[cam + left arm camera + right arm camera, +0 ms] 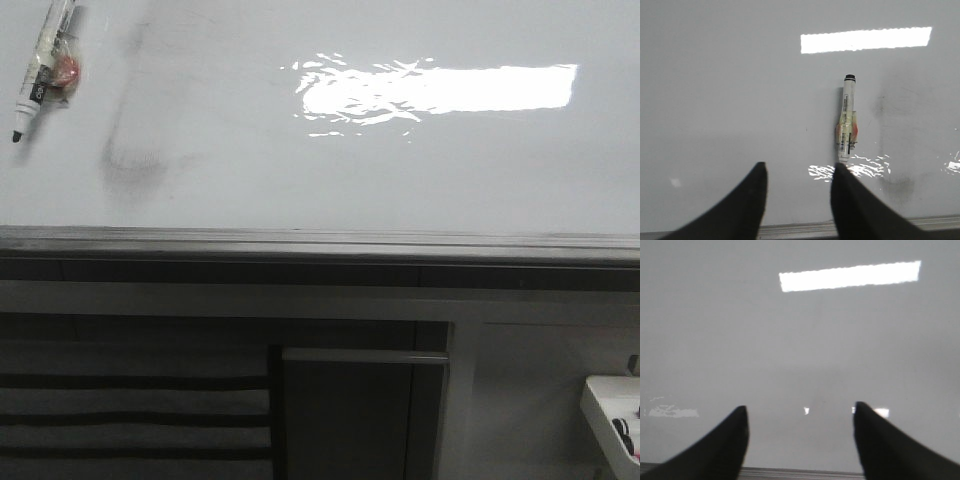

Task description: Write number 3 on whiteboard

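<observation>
The whiteboard (320, 170) lies flat with a grey metal edge. A white marker (40, 65) with a black tip lies at its far left; it also shows in the left wrist view (847, 117). My left gripper (797, 170) is open and empty, above the board near its edge, the marker just beyond one fingertip. My right gripper (800, 412) is open and empty over bare whiteboard (800, 340). No number 3 shows anywhere on the board. Neither gripper shows in the front view.
A grey smudge (130, 165) marks the board near the marker. Bright light glare (430, 90) sits mid-board. A grey frame and dark panels (350, 410) stand below the board's edge. A white tray (615, 410) with markers is at the lower right.
</observation>
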